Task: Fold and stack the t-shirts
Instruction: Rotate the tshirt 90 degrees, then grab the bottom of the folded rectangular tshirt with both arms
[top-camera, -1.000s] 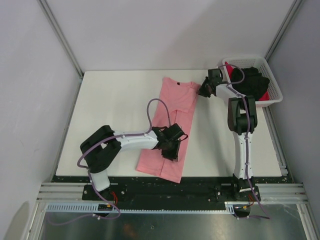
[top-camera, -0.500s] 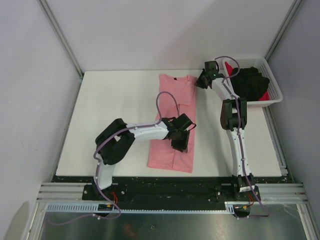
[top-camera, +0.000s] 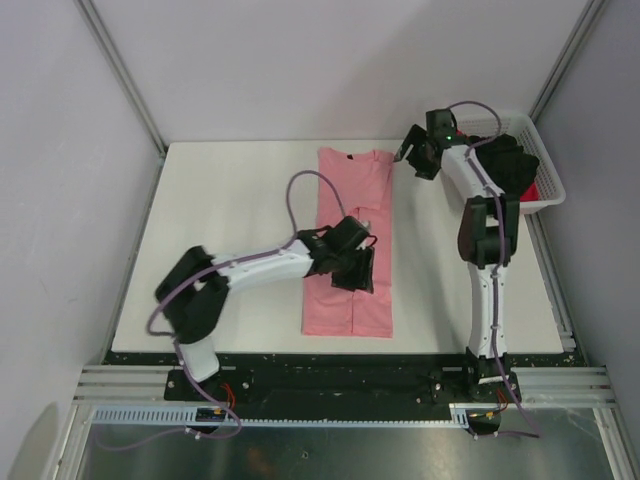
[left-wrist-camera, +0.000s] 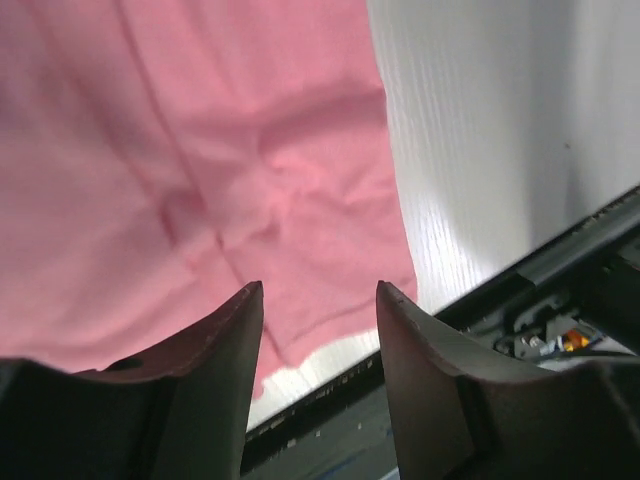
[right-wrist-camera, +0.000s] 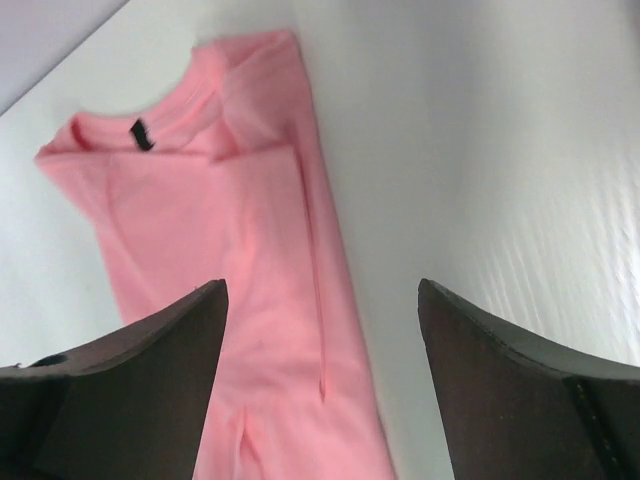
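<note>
Salmon-pink t-shirt (top-camera: 350, 195): lies flat on the table (top-camera: 230, 200), folded into a long narrow strip; collar at the far end, hem towards the near edge; a sleeve is folded in over the chest.
Neck label (right-wrist-camera: 140, 133): dark; sits inside the collar; seen clearly in the right wrist view.
Left gripper (left-wrist-camera: 318, 295): over the lower half of the pink strip, towards its right edge; its fingers (left-wrist-camera: 215, 350) stand apart with nothing between them; wrinkled pink cloth and the hem corner show below; it seems to hang just above the cloth, though contact cannot be told.
Right gripper (right-wrist-camera: 320, 290): near the far right corner of the pink t-shirt, between the shirt and the basket (top-camera: 510, 116); its fingers (right-wrist-camera: 480, 350) are spread wide and hold nothing; bare table shows under them beside the shirt's edge.
Black t-shirt (top-camera: 505, 165): bunched up inside the basket, unfolded.
Red t-shirt (top-camera: 540, 190): also in the basket, mostly covered by the black one; only bits of it show.
Basket: white lattice; stands at the table's far right corner, well apart from the left gripper.
</note>
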